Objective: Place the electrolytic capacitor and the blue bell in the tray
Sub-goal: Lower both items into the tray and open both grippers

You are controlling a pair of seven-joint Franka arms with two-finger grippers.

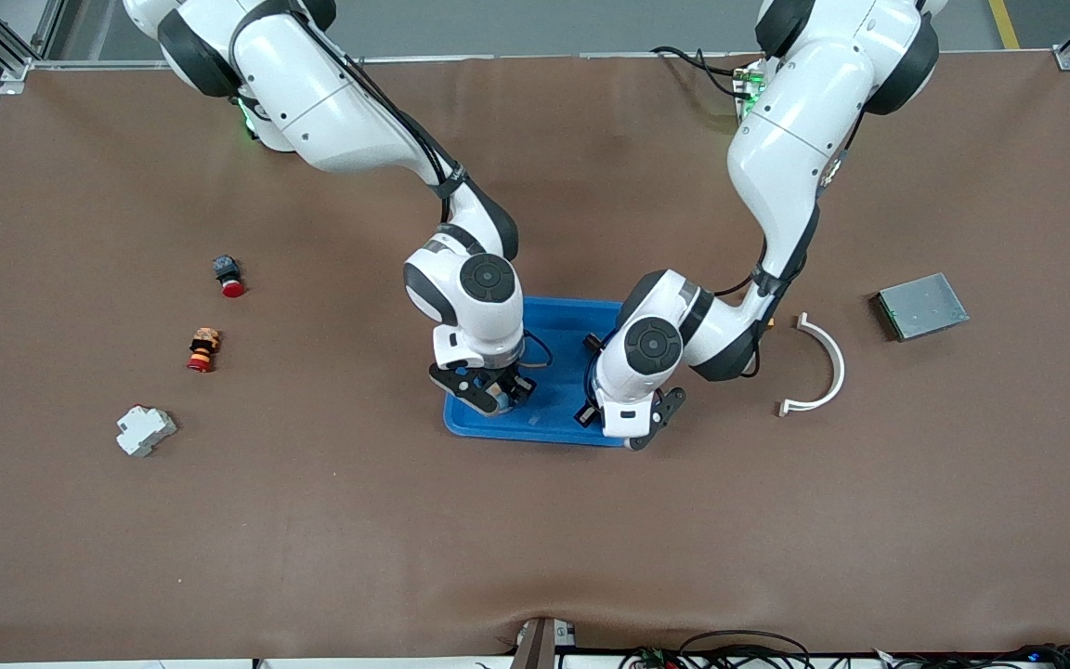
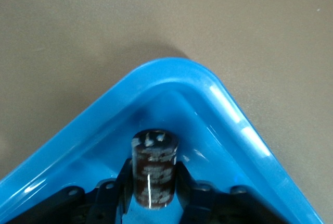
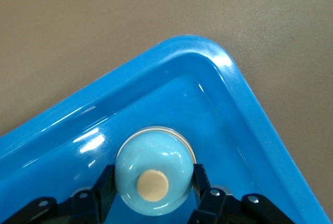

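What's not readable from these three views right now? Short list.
- Front view: the capacitor and blue bell are hidden by the arms' wrists over the tray.
- Both wrist views: whether either part touches the tray floor; the jaws and lower edge cut it off.
- Left wrist view: capacitor markings, too blurred to read.
- Front view: the small parts toward the right arm's end, such as the white block, are too small to identify.
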